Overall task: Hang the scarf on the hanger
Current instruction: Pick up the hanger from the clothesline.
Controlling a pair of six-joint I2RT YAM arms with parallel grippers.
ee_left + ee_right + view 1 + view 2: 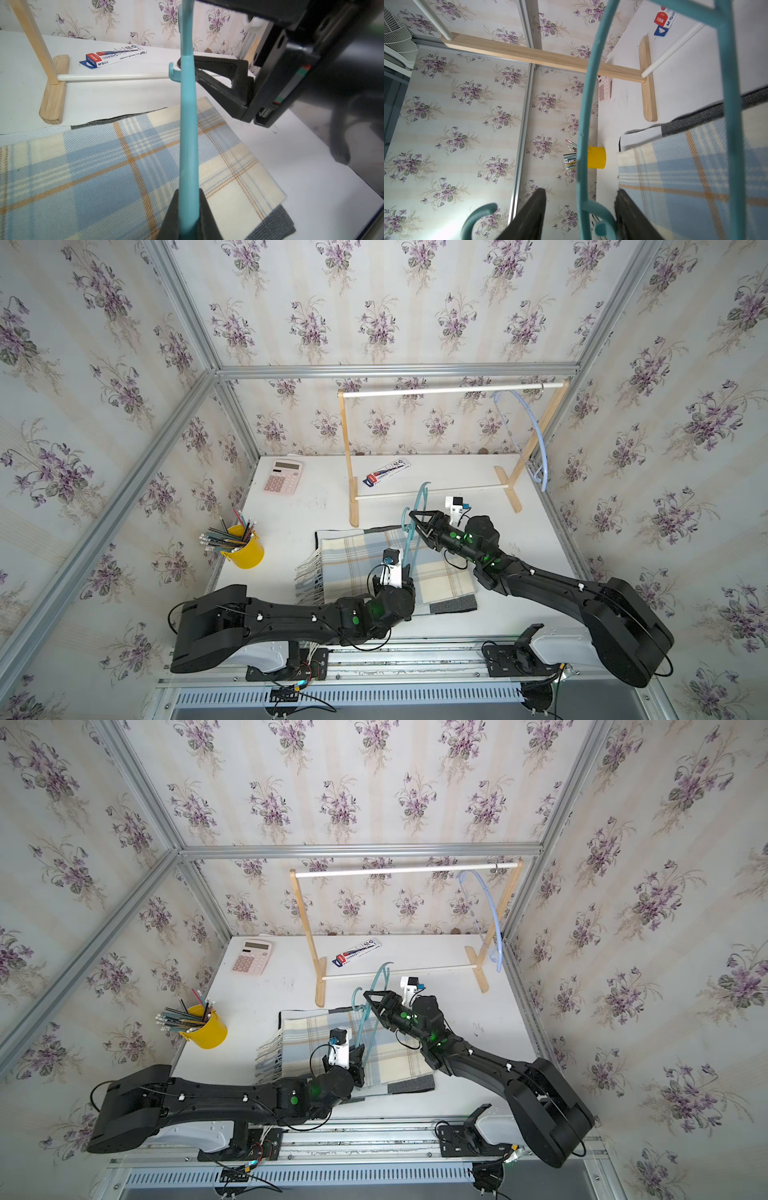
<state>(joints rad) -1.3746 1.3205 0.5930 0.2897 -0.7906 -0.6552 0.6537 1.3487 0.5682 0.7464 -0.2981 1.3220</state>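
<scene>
A plaid blue and cream scarf [340, 568] [303, 1048] [83, 166] [685, 176] lies folded flat on the white table. A teal hanger [408, 549] [360, 1027] [188, 124] [586, 116] stands upright above it. My left gripper [409, 578] [359, 1054] [188, 207] is shut on the hanger's lower end. Higher up, my right gripper [417, 522] [372, 1004] [580, 191] straddles the hanger's curved arm with its jaws apart. One finger sits close to a small teal hook and the other stands clear of the arm.
A wooden rack [453, 390] stands at the back with a pale blue hanger [536, 427] on its right end. A pen box [386, 472] lies under it. A pink calculator [282, 477] and a yellow pencil cup [247, 549] are on the left.
</scene>
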